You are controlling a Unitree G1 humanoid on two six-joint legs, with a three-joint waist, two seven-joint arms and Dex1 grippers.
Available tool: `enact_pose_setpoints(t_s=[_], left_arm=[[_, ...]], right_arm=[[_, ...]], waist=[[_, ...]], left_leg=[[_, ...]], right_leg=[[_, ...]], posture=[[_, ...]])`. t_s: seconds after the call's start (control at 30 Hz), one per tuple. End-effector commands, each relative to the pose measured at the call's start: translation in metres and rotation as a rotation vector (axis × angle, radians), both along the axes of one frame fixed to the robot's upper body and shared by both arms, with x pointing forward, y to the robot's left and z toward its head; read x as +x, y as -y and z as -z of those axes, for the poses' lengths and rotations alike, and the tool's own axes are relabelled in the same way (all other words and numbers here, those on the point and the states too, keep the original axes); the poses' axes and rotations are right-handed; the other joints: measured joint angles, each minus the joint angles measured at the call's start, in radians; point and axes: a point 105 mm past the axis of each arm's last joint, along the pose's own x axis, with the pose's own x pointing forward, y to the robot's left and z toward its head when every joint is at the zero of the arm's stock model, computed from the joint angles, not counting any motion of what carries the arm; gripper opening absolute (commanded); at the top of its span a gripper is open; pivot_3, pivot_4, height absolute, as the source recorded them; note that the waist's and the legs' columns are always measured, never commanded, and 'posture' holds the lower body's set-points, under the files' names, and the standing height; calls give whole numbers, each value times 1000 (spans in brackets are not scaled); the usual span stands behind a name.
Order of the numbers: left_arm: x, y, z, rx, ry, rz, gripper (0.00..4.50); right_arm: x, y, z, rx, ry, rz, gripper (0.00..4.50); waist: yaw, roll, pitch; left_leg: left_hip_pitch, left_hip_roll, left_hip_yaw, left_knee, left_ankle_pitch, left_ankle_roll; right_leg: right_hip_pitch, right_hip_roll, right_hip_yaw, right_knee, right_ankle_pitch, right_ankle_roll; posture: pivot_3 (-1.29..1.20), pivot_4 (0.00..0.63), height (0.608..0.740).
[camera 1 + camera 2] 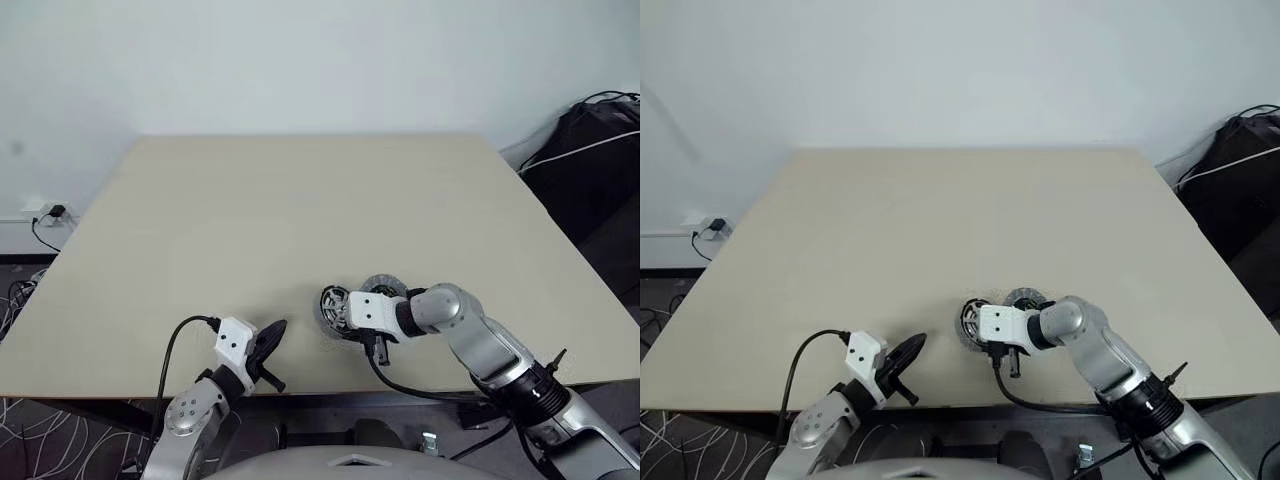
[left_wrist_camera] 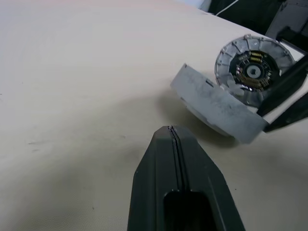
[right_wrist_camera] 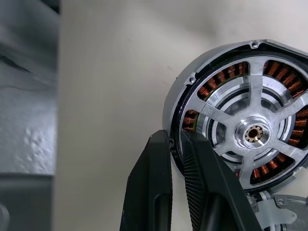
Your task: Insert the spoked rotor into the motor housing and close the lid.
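The motor housing point(image 3: 211, 85), with a ring of copper windings, is tilted up off the table. The shiny spoked rotor point(image 3: 255, 96) sits inside it. My right gripper point(image 3: 175, 137) is shut on the housing's rim, one finger inside and one outside. From the head the housing point(image 1: 335, 308) stands on edge near the table's front. The dull grey lid point(image 1: 383, 286) lies just behind it, partly hidden by my right wrist. My left gripper point(image 1: 278, 330) is shut and empty, left of the housing at the front edge. The left wrist view shows its closed fingertips point(image 2: 171, 130) over bare table.
The beige table point(image 1: 300, 200) stretches wide beyond the parts. Dark bags and cables point(image 1: 600, 140) sit off its right edge. A wall socket with a plug point(image 1: 45, 212) is low on the left. A black cable loops from my right wrist over the front edge.
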Motion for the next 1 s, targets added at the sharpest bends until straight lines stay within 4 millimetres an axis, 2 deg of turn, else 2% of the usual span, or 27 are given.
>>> enact_pose_setpoints(t_s=[0.03, 0.4, 0.6, 0.7, 0.9, 1.0], left_arm=[[3, 5, -13, -19, 44, 23, 0], [5, 3, -14, -13, 45, 8, 0], [5, 1, -11, -12, 39, 3, 0], [4, 1, -8, -12, 34, 4, 0], [3, -1, -5, -13, 27, 10, 0], [1, 0, -3, -15, 26, 17, 0]], right_arm=[[6, -11, -17, 52, 54, 5, 98], [25, -35, -7, 111, 101, 113, 98], [28, -49, -11, 161, 107, 135, 2078], [28, -56, -20, 212, 111, 136, 3025], [40, -70, -51, 384, 155, 230, 3025], [50, -75, -68, 470, 205, 306, 2411]], waist=[[0, 0, 0], [-1, 0, 0], [-2, 0, 0], [-2, 0, 0], [-3, 0, 0], [-3, 0, 0]], left_leg=[[0, 0, 0, 0, 0, 0], [0, 0, 0, 0, 0, -1], [0, 0, 0, 0, 0, -1], [0, 0, 0, 0, 0, 0], [0, 0, 0, 0, 0, -1], [0, 0, 0, 0, 0, -1]], right_leg=[[0, 0, 0, 0, 0, 0], [0, 0, 0, 0, 1, -1], [0, 1, 0, 0, 1, -1], [0, 1, 0, 0, 1, -1], [0, 1, 0, 0, 1, -1], [0, 2, 0, 0, 1, -1]], posture=[[0, 0, 740], [0, 0, 740], [0, 0, 740], [0, 0, 740], [0, 0, 740], [0, 0, 740]])
